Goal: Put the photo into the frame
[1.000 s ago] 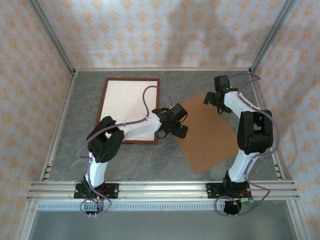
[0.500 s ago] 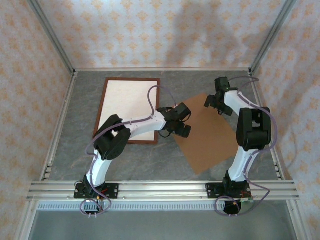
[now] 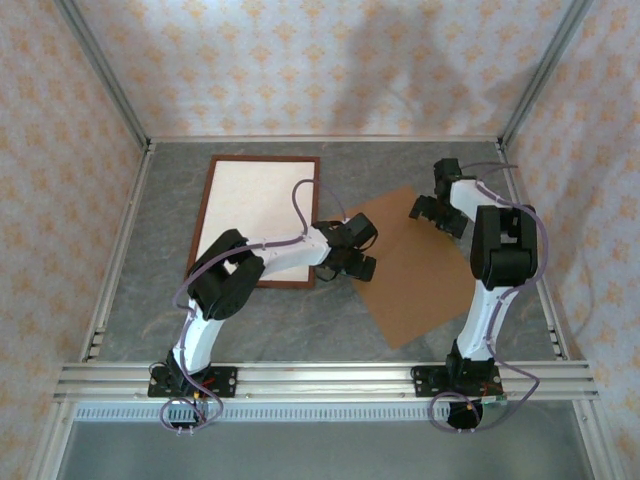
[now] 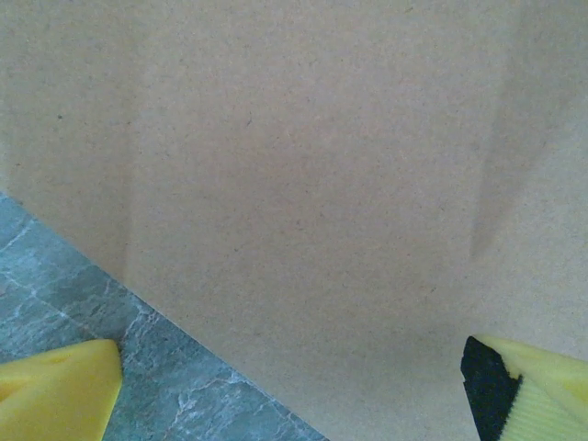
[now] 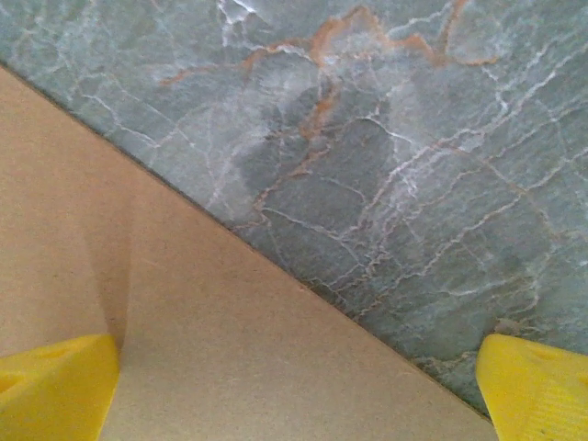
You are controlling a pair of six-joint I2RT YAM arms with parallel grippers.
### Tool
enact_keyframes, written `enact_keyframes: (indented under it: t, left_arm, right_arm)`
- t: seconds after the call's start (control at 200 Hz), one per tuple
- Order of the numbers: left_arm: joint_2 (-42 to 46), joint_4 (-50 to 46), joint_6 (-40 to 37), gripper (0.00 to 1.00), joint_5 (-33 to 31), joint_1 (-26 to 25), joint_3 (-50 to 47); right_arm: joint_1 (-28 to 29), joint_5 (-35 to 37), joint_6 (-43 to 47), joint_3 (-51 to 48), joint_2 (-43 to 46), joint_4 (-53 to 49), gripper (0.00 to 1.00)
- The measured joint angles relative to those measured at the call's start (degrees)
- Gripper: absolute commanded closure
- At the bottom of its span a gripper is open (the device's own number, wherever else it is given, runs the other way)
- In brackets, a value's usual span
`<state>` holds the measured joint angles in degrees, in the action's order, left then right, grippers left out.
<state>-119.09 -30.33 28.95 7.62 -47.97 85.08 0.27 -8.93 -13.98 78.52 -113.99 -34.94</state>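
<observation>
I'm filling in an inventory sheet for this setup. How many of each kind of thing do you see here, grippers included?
frame, dark wood with a cream face: 1
brown backing board: 1
grippers: 2, the left gripper and the right gripper, both open
Total: 4

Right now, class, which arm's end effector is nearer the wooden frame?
Left. The left end effector hangs beside the frame, over the brown board; the right end effector is over the board's far edge, farther off.
</observation>
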Motion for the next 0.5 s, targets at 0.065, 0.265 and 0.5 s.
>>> enact_keyframes:
  t: [0.065, 0.265, 0.5]
  left_arm:
    - [0.0, 0.07, 0.2, 0.07, 0.63, 0.24, 0.0]
    - [-0.81, -0.59, 1.03, 0.07, 2.25, 0.98, 1.42]
    - [-5.35, -8.59, 1.07, 0.08, 3.52, 1.55, 9.75]
  right_arm:
    - [-0.09, -0.55, -0.5, -1.4, 1.07, 1.2, 0.01]
    - [-1.11, -3.19, -1.62, -6.6, 4.81, 4.22, 0.02]
    - [-2.69, -7.85, -2.93, -12.74, 9.84, 5.81, 0.04]
